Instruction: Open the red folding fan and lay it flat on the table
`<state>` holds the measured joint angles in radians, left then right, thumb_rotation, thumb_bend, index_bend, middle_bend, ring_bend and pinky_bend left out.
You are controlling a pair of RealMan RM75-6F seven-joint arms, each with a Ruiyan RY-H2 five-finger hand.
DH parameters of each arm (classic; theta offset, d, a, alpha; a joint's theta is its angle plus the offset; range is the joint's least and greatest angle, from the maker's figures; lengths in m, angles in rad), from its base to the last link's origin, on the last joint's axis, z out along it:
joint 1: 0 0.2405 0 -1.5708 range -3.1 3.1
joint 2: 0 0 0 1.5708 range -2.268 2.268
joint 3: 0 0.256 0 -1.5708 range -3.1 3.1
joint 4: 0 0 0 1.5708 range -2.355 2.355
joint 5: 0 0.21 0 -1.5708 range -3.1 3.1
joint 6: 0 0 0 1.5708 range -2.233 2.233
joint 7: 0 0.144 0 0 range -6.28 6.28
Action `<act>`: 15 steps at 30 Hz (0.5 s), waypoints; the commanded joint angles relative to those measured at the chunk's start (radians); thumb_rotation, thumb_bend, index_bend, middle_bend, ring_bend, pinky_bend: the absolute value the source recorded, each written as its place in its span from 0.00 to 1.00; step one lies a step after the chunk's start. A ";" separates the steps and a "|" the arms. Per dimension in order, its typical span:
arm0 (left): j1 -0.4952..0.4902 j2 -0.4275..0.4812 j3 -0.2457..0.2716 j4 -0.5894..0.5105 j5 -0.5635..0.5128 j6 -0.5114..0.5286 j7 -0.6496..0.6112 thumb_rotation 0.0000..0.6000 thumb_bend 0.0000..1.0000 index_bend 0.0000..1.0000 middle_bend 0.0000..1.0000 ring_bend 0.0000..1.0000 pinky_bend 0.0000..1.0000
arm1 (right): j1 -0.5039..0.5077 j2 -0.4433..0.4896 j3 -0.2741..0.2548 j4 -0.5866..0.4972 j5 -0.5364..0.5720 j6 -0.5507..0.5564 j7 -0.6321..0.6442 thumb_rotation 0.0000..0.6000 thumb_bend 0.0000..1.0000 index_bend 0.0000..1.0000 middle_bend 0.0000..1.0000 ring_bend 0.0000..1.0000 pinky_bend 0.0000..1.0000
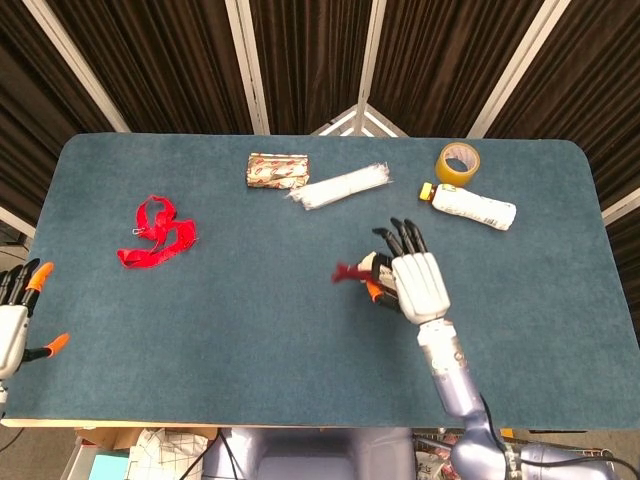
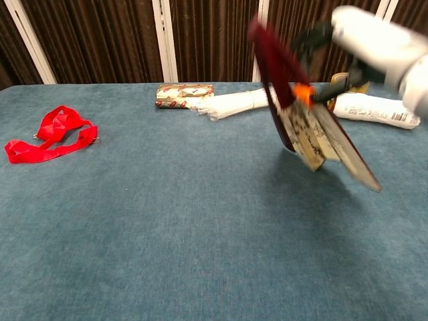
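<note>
My right hand (image 1: pixel 417 283) holds the red folding fan (image 1: pixel 352 272) lifted off the blue table (image 1: pixel 230 310). In the head view only the fan's red rib ends poke out to the left of the hand. Seen from the chest, the hand (image 2: pixel 372 39) is high at the upper right, and the partly spread fan (image 2: pixel 302 115) hangs tilted below it, with dark red ribs and pale patterned paper. My left hand (image 1: pixel 14 322) hovers at the table's near left edge, fingers apart, holding nothing.
A red ribbon (image 1: pixel 155 232) lies at the left. Along the back are a patterned packet (image 1: pixel 277 169), a white plastic bundle (image 1: pixel 340 187), a yellow tape roll (image 1: pixel 457 163) and a white bottle (image 1: pixel 470 205) lying on its side.
</note>
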<state>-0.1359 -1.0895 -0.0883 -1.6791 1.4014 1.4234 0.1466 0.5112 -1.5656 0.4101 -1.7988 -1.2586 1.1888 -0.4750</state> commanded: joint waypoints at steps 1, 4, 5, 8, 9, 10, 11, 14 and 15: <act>-0.037 0.016 -0.030 -0.037 -0.009 -0.025 0.023 1.00 0.02 0.00 0.00 0.00 0.00 | 0.049 0.038 0.049 -0.055 0.067 -0.025 -0.059 1.00 0.44 0.71 0.22 0.06 0.00; -0.089 0.024 -0.069 -0.086 -0.034 -0.070 0.058 1.00 0.06 0.00 0.00 0.00 0.00 | 0.079 0.042 0.076 -0.086 0.119 -0.017 -0.083 1.00 0.44 0.72 0.22 0.06 0.00; -0.107 0.023 -0.083 -0.098 -0.045 -0.083 0.070 1.00 0.08 0.00 0.00 0.00 0.00 | 0.088 0.042 0.082 -0.096 0.134 -0.015 -0.088 1.00 0.44 0.72 0.22 0.06 0.00; -0.172 0.005 -0.131 -0.129 -0.094 -0.135 0.113 1.00 0.14 0.01 0.00 0.00 0.00 | 0.114 0.043 0.092 -0.123 0.171 -0.005 -0.108 1.00 0.44 0.73 0.23 0.06 0.00; -0.198 -0.005 -0.148 -0.138 -0.119 -0.156 0.135 1.00 0.16 0.02 0.00 0.00 0.00 | 0.124 0.047 0.091 -0.128 0.177 -0.004 -0.120 1.00 0.44 0.73 0.23 0.06 0.00; -0.218 -0.012 -0.160 -0.145 -0.138 -0.171 0.152 1.00 0.16 0.03 0.00 0.00 0.00 | 0.131 0.052 0.089 -0.131 0.180 -0.004 -0.128 1.00 0.44 0.74 0.23 0.06 0.00; -0.236 -0.020 -0.172 -0.150 -0.157 -0.183 0.169 1.00 0.17 0.04 0.00 0.00 0.00 | 0.138 0.057 0.087 -0.134 0.184 -0.004 -0.135 1.00 0.44 0.74 0.23 0.06 0.00; -0.289 -0.045 -0.200 -0.159 -0.214 -0.219 0.216 1.00 0.18 0.07 0.00 0.00 0.00 | 0.162 0.063 0.085 -0.127 0.197 -0.015 -0.138 1.00 0.44 0.74 0.23 0.06 0.00; -0.300 -0.050 -0.205 -0.160 -0.226 -0.228 0.226 1.00 0.18 0.07 0.00 0.00 0.00 | 0.166 0.066 0.084 -0.127 0.199 -0.018 -0.136 1.00 0.44 0.74 0.23 0.06 0.00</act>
<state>-0.4094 -1.1217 -0.2730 -1.8280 1.2025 1.2196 0.3479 0.6736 -1.5031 0.4952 -1.9275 -1.0635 1.1748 -0.6117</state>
